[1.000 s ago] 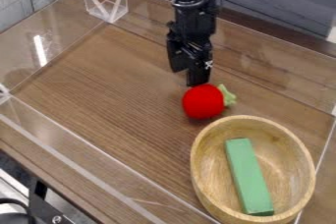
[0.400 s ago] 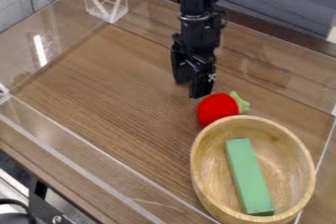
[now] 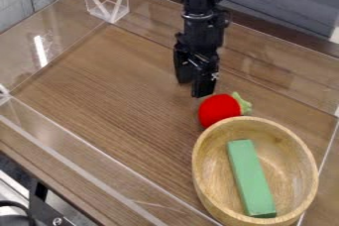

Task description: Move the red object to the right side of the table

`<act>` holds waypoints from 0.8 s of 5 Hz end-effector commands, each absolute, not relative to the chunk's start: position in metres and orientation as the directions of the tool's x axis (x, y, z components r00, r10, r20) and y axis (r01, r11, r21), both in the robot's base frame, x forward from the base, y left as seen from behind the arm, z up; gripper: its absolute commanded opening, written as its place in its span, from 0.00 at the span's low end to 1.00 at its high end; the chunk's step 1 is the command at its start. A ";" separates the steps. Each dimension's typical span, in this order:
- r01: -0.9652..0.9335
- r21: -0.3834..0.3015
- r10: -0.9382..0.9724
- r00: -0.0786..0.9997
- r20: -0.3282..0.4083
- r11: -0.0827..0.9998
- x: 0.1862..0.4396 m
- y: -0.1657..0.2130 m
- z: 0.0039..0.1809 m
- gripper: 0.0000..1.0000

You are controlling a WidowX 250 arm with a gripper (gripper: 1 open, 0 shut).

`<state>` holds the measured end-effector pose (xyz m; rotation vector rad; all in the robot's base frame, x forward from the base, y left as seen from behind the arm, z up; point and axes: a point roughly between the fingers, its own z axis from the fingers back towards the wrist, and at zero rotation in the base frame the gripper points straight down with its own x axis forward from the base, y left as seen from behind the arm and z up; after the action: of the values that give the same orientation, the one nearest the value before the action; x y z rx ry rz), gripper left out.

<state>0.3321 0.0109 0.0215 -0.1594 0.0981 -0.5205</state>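
The table (image 3: 106, 81) carries a wooden bowl (image 3: 212, 180) at 5 o'clock, with a green block (image 3: 249, 176) inside. The red object (image 3: 223, 110) sits touching the bowl's rim at 11 o'clock. The tool (image 3: 196, 77) hangs just beside the fruit, holding nothing; its jaw gap I cannot tell. The pushing step seems finished; next, draw the arm back, leaving the fruit by the bowl.

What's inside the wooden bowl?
A green block lies inside the bowl, flat on the bottom. Nothing else shows in there. The red fruit sits outside, against the rim. What is under the block is covered.
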 end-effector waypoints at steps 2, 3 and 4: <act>0.480 -0.126 -0.485 0.875 -0.011 0.868 0.336 0.019 0.045 1.00; 0.456 -0.093 -0.456 0.890 0.021 0.885 0.334 0.028 0.065 1.00; 0.409 -0.051 -0.407 0.912 0.058 0.911 0.334 0.044 0.087 1.00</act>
<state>0.3282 0.0408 0.0653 -0.0915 0.0175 -0.4209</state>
